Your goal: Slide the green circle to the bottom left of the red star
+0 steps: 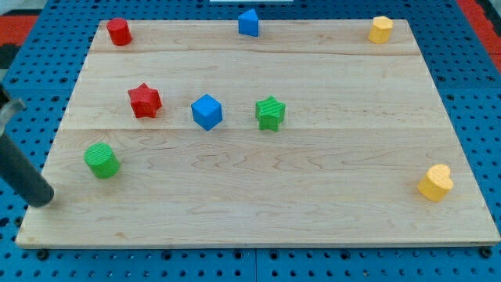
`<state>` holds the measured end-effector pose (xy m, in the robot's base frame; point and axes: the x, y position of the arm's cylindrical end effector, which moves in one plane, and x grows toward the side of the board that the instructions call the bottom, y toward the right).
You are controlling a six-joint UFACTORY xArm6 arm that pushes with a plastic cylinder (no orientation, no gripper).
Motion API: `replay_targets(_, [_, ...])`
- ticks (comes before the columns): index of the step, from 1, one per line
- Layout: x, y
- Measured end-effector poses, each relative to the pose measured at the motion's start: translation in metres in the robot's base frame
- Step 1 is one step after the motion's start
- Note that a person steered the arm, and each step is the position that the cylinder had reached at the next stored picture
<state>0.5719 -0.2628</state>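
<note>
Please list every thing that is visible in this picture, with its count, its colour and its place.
red cylinder: 1, red, board's top left corner
blue block: 1, blue, top edge, middle
yellow cylinder: 1, yellow, top right corner
red star: 1, red, left of centre
blue cube: 1, blue, centre
green star: 1, green, right of the blue cube
green circle: 1, green, below and left of the red star
yellow heart: 1, yellow, lower right
wooden board: 1, light wood, on blue pegboard
my tip: 1, dark, left of the green circle, apart
</note>
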Motion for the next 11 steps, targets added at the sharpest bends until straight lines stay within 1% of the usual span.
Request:
replay_targets(1, [-0.003, 0.056])
replay_targets(2, [-0.052, 0.024])
replay_targets(3, [-0.093, 0.021])
replay_targets(4, [-0.054, 0.006])
replay_targets(5, [-0.039, 0.041])
replay_targets(6, [-0.037, 0.069])
replay_targets(8, [-0.08, 0.069])
replay_targets(9, [-0.079, 0.107])
replay_targets(10, [-0.124, 0.069])
replay_targets(11, [-0.132, 0.038])
